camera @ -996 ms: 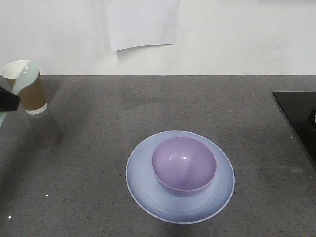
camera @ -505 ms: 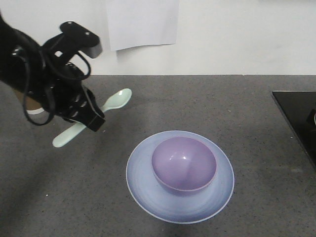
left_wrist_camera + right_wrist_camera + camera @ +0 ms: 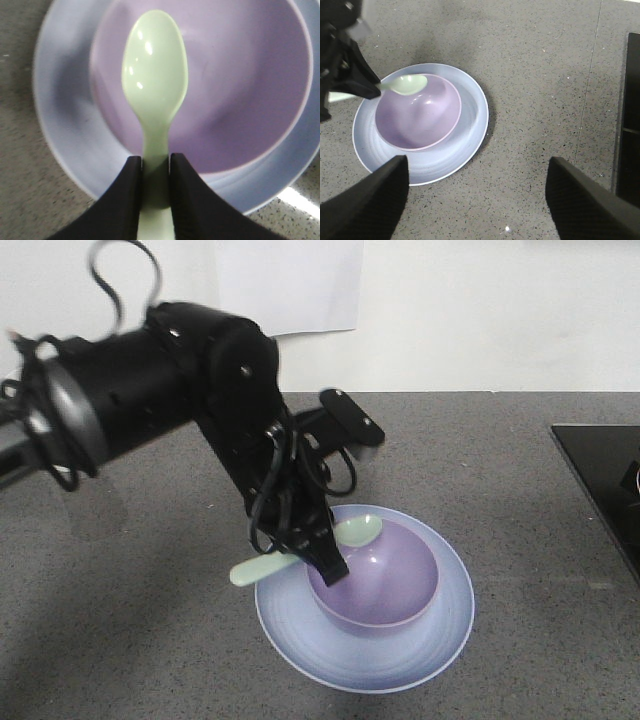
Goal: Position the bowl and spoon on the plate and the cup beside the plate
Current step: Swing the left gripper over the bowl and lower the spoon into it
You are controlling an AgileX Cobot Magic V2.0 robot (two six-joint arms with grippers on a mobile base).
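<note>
The lavender bowl (image 3: 385, 580) sits in the middle of the pale blue plate (image 3: 365, 665). My left gripper (image 3: 325, 562) is shut on the handle of the mint-green spoon (image 3: 357, 531). It holds the scoop over the bowl's far rim. In the left wrist view the spoon (image 3: 155, 75) runs from between the fingers of that gripper (image 3: 156, 159) out over the bowl (image 3: 240, 100) and plate (image 3: 65, 125). My right gripper (image 3: 477, 165) is open and holds nothing. It hangs above the counter beside the plate (image 3: 467, 130), bowl (image 3: 415, 120) and spoon (image 3: 407, 84). The cup is hidden.
A black slab (image 3: 600, 470) lies at the right edge of the grey speckled counter (image 3: 520, 440). A white sheet (image 3: 288, 285) hangs on the back wall. The left arm (image 3: 150, 390) spans the counter's left half.
The left arm has swung from the far left to the plate, carrying the spoon until its scoop is over the bowl. The cup, seen earlier at the back left, is now covered.
</note>
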